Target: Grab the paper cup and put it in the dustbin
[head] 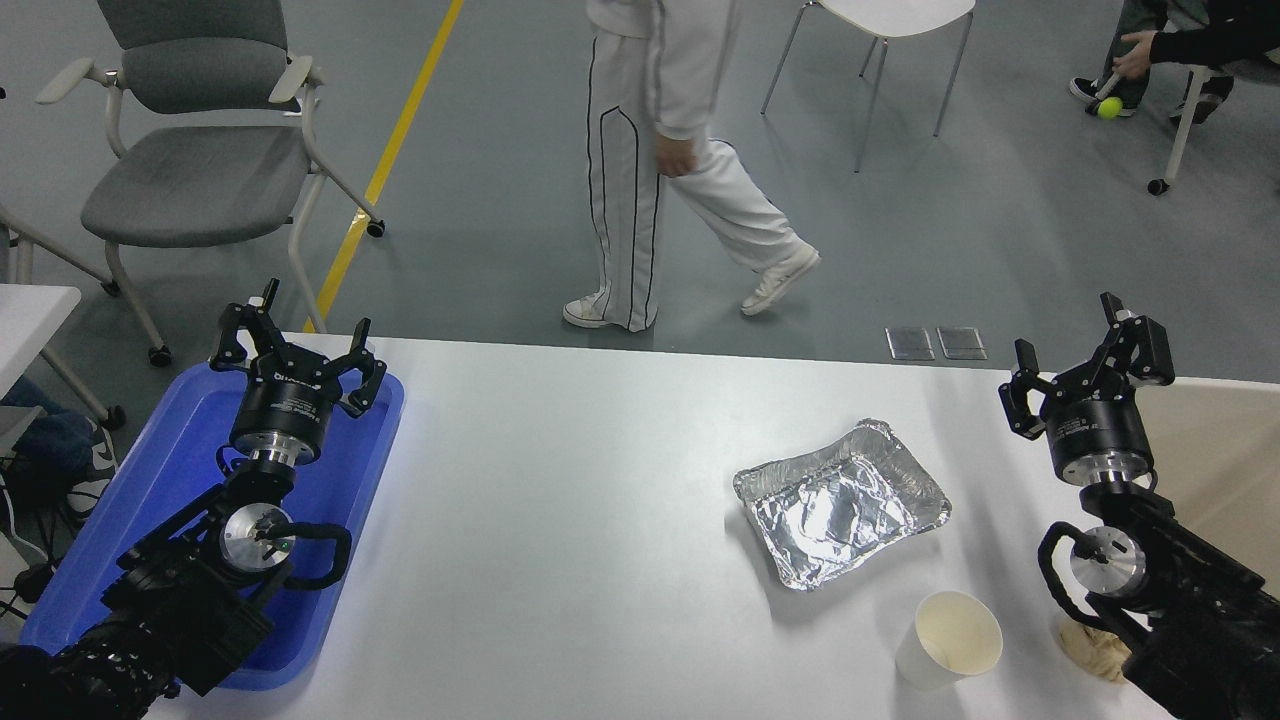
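Crumpled foil tray (842, 503) mid-table, blue tray (366, 452) (far left), tan paper wad (1090, 645).

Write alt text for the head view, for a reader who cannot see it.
An upright white paper cup stands near the white table's front edge, just in front of a crumpled foil tray. The right end effector hangs open beyond it beside the beige dustbin. The left end effector hangs open over a blue tray.
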You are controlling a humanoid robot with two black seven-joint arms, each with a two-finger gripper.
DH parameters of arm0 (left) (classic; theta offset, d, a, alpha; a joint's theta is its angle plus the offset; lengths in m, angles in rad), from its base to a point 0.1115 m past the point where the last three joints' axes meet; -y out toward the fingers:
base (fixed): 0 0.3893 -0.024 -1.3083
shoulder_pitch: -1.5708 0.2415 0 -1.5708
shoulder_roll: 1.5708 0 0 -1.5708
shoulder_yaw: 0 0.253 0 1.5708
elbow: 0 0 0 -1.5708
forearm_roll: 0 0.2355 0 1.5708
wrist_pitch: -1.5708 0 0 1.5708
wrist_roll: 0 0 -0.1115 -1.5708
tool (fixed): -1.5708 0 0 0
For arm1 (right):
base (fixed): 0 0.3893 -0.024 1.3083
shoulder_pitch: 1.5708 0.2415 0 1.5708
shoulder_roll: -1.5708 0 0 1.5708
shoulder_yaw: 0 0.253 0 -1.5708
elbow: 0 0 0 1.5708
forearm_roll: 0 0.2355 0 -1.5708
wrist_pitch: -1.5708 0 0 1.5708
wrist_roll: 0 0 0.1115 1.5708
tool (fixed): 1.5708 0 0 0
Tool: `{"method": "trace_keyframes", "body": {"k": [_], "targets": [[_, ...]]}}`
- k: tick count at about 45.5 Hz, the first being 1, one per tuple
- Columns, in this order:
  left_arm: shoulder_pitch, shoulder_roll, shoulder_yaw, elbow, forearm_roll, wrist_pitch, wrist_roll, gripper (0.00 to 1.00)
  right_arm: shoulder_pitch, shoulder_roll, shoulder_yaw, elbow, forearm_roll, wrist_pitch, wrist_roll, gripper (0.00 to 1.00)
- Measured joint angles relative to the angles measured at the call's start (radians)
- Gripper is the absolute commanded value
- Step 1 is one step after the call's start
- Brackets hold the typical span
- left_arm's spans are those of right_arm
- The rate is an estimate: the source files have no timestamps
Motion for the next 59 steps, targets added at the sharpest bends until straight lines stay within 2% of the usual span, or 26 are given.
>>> {"method": "trace_keyframes", "body": {"k": [59], "targets": [[0.0,0.0,0.0,0.0,0.0,0.0,0.0,1.0,-0.008,-0.003,0.001,0.004,0.002,-0.011,0.005,1.0]]}}
